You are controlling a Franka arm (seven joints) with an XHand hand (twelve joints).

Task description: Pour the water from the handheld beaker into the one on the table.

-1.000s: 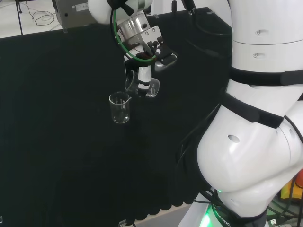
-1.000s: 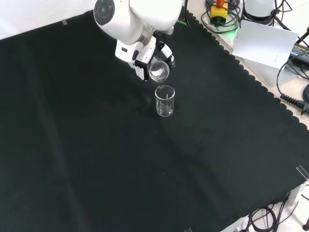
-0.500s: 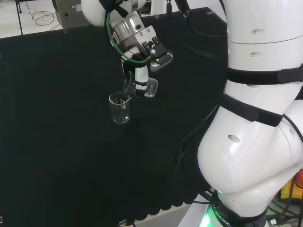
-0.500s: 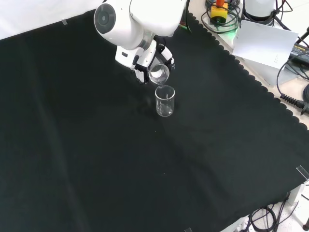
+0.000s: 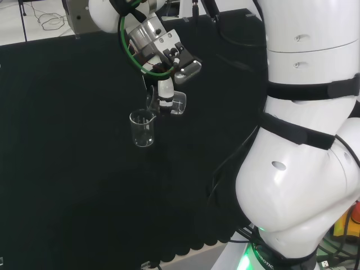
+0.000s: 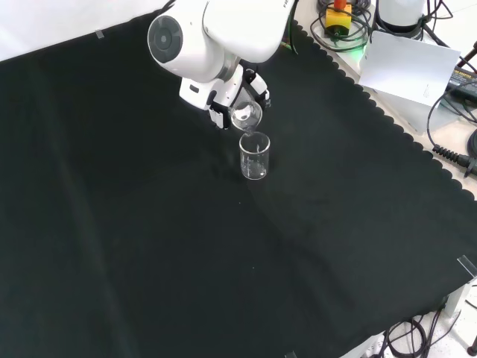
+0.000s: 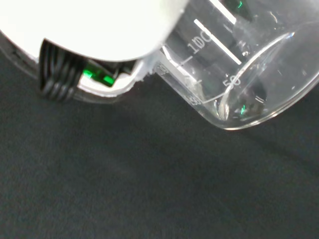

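Even, bright room light on matte black cloth (image 6: 149, 246); blurred white hand (image 7: 89, 25) close up.

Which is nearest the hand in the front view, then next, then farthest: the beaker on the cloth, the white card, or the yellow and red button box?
1. Beaker on the cloth: just below the hand, at the view's centre.
2. Yellow and red button box: top edge, right of the hand.
3. White card: upper right, past the cloth's scalloped edge.

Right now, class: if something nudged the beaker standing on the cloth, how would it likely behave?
The standing beaker is taller than wide and looks nearly empty, so it is probably light and would tip easily. It looks like clear glass, so likely fragile. Once on its side, its round wall would probably let it roll on the cloth.
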